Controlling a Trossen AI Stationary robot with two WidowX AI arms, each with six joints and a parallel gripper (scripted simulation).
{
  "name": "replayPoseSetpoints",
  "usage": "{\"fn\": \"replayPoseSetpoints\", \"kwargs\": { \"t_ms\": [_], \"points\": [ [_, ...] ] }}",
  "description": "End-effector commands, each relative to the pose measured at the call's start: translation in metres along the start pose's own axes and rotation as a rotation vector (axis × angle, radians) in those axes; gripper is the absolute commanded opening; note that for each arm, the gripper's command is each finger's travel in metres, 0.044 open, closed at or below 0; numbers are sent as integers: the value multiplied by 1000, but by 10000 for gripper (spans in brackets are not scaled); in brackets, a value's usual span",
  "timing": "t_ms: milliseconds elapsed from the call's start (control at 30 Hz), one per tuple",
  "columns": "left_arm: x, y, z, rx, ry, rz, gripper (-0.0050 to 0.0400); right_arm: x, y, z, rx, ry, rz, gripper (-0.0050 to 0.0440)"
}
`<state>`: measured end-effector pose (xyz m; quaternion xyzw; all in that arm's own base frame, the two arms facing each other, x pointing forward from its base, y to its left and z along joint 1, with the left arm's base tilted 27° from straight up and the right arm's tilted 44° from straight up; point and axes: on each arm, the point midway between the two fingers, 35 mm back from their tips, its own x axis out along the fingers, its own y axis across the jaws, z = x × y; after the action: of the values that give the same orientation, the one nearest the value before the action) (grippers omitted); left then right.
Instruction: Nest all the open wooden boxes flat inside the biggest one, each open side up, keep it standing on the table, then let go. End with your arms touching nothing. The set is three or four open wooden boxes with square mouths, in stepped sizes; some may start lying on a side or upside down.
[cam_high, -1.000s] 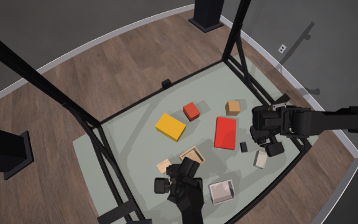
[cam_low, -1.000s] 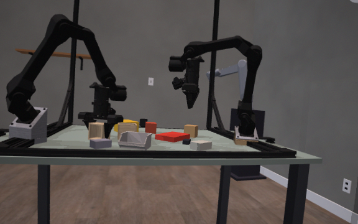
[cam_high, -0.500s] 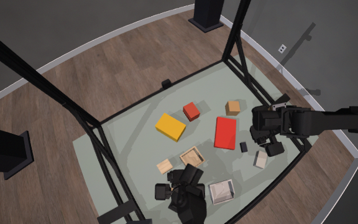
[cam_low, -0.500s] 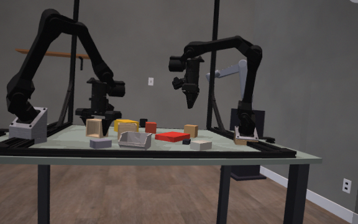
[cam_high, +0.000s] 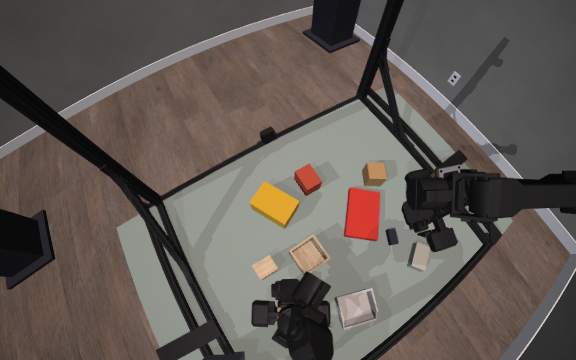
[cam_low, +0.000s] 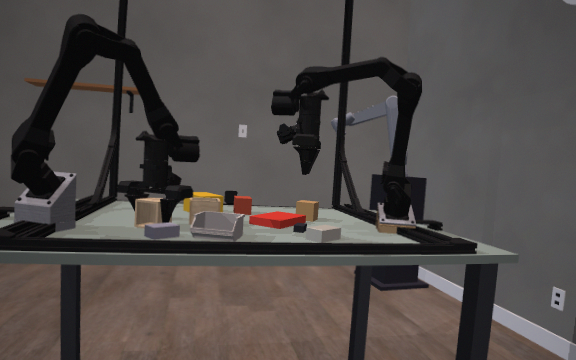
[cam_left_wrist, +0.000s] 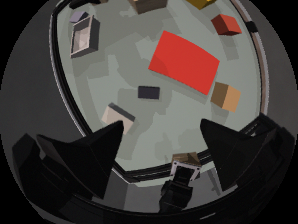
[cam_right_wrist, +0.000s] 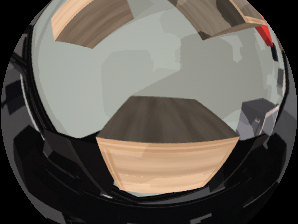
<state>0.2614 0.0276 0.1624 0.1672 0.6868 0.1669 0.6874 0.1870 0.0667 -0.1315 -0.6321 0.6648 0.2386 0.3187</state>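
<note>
- Step in hand, as I judge it: securing the first smaller box for nesting, grip made, lift not yet begun.
- Right hand (cam_high: 291, 311) (cam_low: 152, 212) (cam_right_wrist: 167, 150): low over the table (cam_high: 225, 250) (cam_low: 280, 240) (cam_left_wrist: 135, 75) (cam_right_wrist: 150, 70), fingers wide but closed against the sides of a wooden box (cam_low: 148, 212) (cam_right_wrist: 167, 165).
- That box seems to lie on a side; exterior view suggests its mouth faces outward.
- Open box (cam_high: 309, 254) (cam_low: 205, 209) (cam_left_wrist: 148, 5) (cam_right_wrist: 215, 17): stands mouth up, nothing in it. Likely the biggest, so the nest.
- Small box (cam_high: 265, 267) (cam_right_wrist: 95, 25): beside the open box, mouth not visible from above; probably needs turning too.
- Left hand (cam_high: 429, 230) (cam_low: 306, 172) (cam_left_wrist: 162, 122): well above the table, spread wide, holding nothing.
- Next: raise the held box straight up, turn it mouth up, square it to the open box, lower it flat.
- Risk: a skewed box would catch on the rim. Smallest should wait until this one sits.
</note>
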Motion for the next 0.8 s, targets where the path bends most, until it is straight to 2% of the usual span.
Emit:
{"fn": "replayPoseSetpoints", "kwargs": {
  "t_ms": [0,767],
  "points": [
    [0,0,0,0,1,2,400,1,2,1,-9,43,1,0],
    [0,0,0,0,1,2,400,-6,2,7,-9,187,-1,0]
  ]
}}
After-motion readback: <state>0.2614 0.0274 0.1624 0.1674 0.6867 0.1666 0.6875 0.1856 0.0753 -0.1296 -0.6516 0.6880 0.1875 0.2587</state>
